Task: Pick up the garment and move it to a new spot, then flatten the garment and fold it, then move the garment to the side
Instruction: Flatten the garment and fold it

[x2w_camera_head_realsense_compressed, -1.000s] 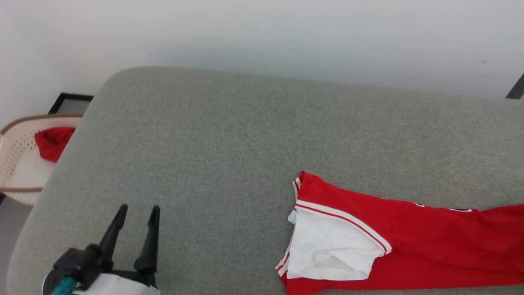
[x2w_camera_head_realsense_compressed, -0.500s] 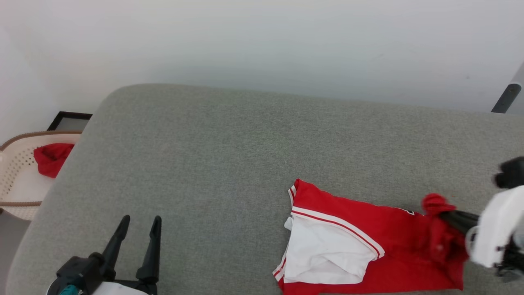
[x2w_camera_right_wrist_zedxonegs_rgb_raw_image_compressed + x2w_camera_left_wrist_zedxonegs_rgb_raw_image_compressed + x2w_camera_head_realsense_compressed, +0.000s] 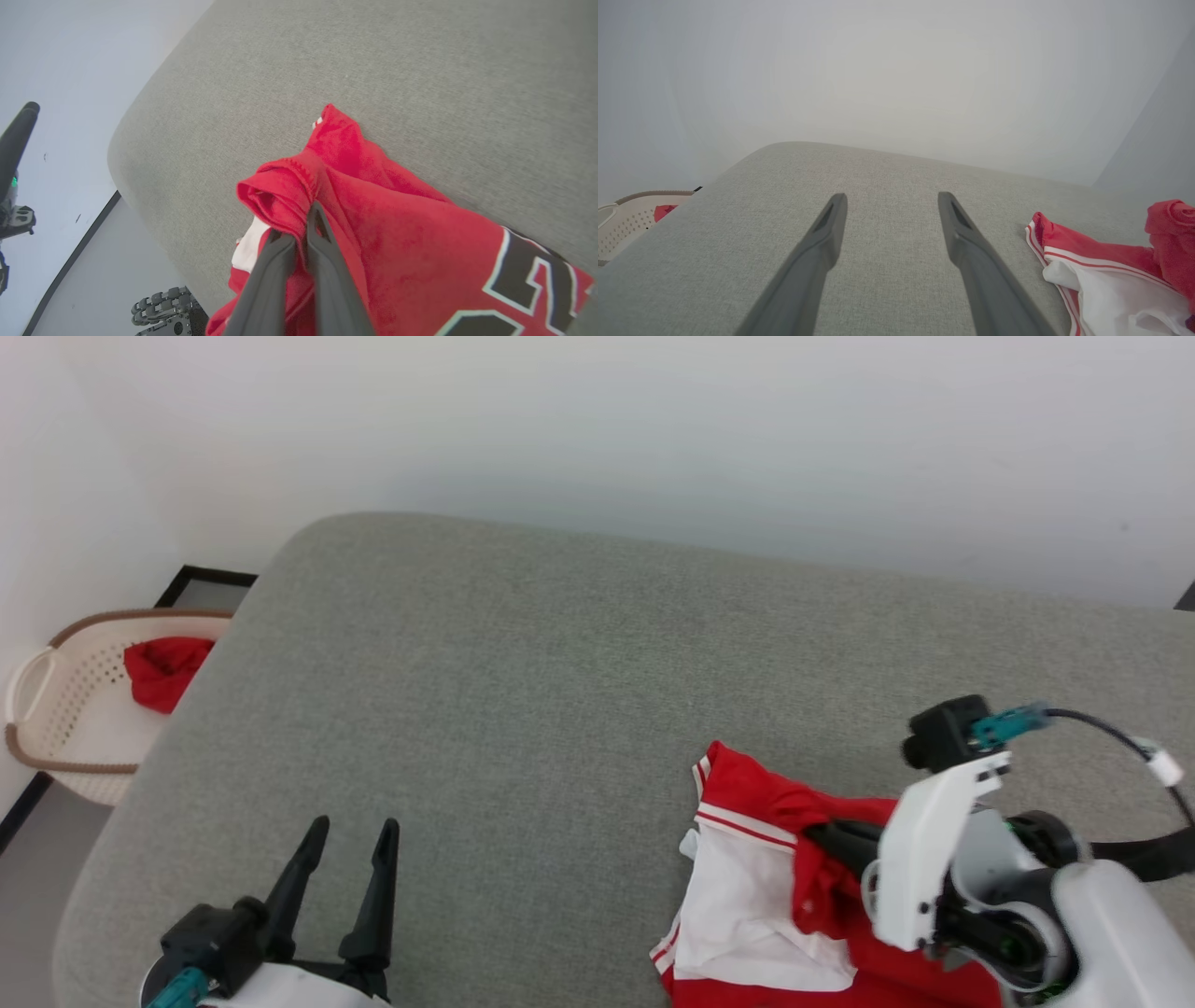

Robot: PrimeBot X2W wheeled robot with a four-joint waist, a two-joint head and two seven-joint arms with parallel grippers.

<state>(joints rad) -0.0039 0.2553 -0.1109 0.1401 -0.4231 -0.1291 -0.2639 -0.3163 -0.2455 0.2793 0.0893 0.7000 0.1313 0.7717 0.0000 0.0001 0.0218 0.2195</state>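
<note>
1. The right gripper is clenched on a rolled fold of the garment. Its two dark fingers are pressed together, and red cloth bulges out at their tips.
2. A second ago the garment lay stretched long across the grey cushion with no right arm in sight. Now that arm has come in over it, and the red cloth is bunched up against the white sleeve. (The head camera has swung a little too, so not all of that shift is the cloth's.)
3. To my eye the pick-up is made and the held end is being brought over the rest of the garment. Folding is already under way.
4. Seen from the right gripper, the held fold sits right at the fingertips. The white sleeve peeks out just beneath them, and the black lettering trails back beside the fingers, towards the wrist.
5. Much of the garment rests on the cushion below the right gripper, so I'd call this more a fold than a clean lift.
6. The left gripper is spread wide and holds nothing, low over the cushion. The garment lies well apart from it, off to its right.
</note>
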